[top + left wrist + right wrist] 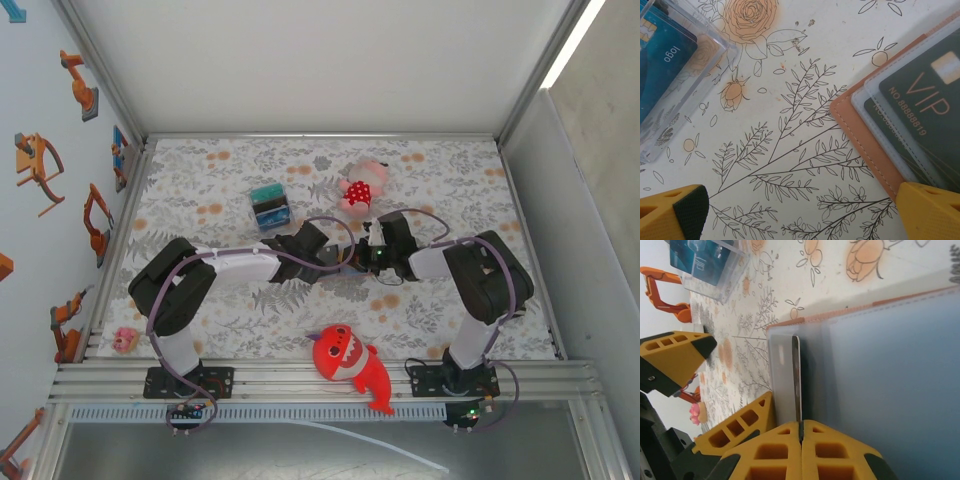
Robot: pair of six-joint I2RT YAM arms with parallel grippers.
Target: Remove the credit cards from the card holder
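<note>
Right gripper (800, 432) jaws are pinched shut on the edge of one thin card (796, 375) at the tan holder (867, 145). Left gripper (800, 214) hovers just beside the holder, jaws wide, holding nothing. Two dark VIP cards (925, 100) sit in its clear sleeves. One clear box (720, 45) of blue cards (665, 55) lies near on the floral surface (805, 75). Two plush toys, a red shark (345, 362) and a pink toy (360, 188), lie well apart.

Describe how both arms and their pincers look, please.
The left arm and right arm match: white links between bulky black joint housings, with thin purple-grey cables looping alongside. The left pincer and right pincer have yellow-orange plastic fingers with roughly rectangular cut-out pockets and black tips.
</note>
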